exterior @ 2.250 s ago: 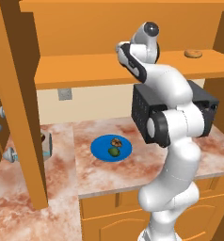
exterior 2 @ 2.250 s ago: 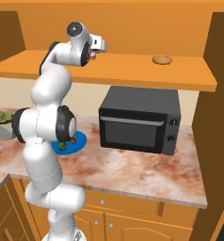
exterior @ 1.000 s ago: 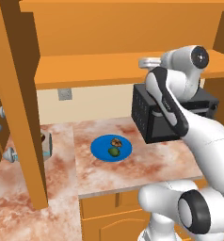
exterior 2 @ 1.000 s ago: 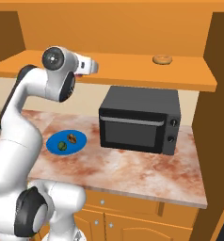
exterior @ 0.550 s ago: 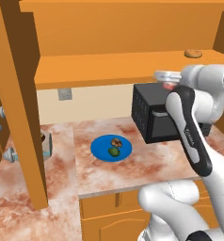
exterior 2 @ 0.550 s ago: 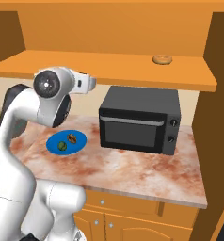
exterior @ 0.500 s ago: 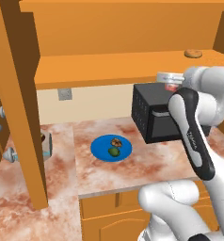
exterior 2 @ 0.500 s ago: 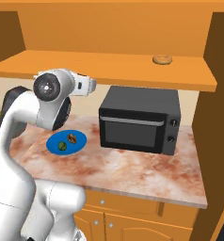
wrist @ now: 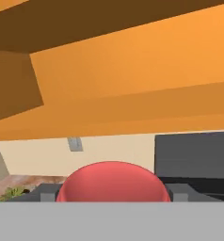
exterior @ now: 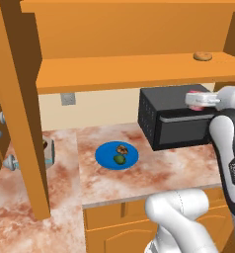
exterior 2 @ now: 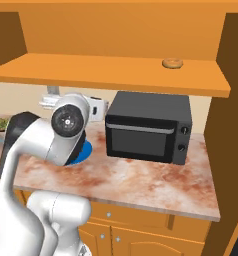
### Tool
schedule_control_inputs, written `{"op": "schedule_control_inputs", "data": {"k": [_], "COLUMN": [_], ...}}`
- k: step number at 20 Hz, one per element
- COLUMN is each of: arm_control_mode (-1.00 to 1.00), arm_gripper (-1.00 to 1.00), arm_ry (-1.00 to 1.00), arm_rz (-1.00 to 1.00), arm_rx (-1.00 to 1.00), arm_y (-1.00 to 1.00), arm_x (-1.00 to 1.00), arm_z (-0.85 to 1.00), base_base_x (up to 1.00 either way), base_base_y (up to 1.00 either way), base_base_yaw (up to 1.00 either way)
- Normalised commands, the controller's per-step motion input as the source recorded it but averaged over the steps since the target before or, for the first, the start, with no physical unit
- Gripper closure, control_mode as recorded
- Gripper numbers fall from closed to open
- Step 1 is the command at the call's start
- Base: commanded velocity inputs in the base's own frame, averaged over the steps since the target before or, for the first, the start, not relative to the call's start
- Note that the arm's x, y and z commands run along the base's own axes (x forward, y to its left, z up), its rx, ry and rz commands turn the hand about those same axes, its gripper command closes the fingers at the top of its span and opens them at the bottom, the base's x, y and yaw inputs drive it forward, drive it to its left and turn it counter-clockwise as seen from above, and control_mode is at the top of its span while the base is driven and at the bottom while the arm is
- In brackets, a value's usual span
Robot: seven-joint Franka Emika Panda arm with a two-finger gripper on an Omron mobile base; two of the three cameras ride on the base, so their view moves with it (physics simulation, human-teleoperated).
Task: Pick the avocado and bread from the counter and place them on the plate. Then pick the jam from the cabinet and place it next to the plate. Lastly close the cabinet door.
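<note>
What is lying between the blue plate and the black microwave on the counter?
Nothing. In the left base view, only a bare stretch of marbled counter separates the plate, which holds the bread and avocado, from the microwave.

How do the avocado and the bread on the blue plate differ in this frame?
The avocado is dark green and plain; the bread is brown with darker speckles. In the left base view the avocado lies on the plate's near side, toward the counter edge, and the bread on the far side, toward the wall. Both are small, rounded, alike in size, and rest close together on the same plate.
</note>
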Motion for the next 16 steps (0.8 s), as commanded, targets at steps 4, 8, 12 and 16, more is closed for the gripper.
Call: {"op": "schedule_control_inputs", "data": {"k": [4,8,12,16], "arm_control_mode": [-1.0,-1.0,-1.0,-1.0], "arm_gripper": [1.0,1.0,1.0,1.0], "arm_ry": [0.02,0.12,0.13,0.02], "arm_rz": [0.25,0.24,0.21,0.15], "arm_rx": [0.0,0.0,0.0,0.0], "arm_y": [-0.07,-0.05,0.0,0.0], "arm_x": [-0.17,0.0,0.02,0.1], "arm_z": [-0.5,-0.65,-0.65,-0.61], "base_base_x": [0.0,0.0,0.0,0.0], "base_base_y": [0.0,0.0,0.0,0.0], "base_base_yaw": [0.0,0.0,0.0,0.0]}}
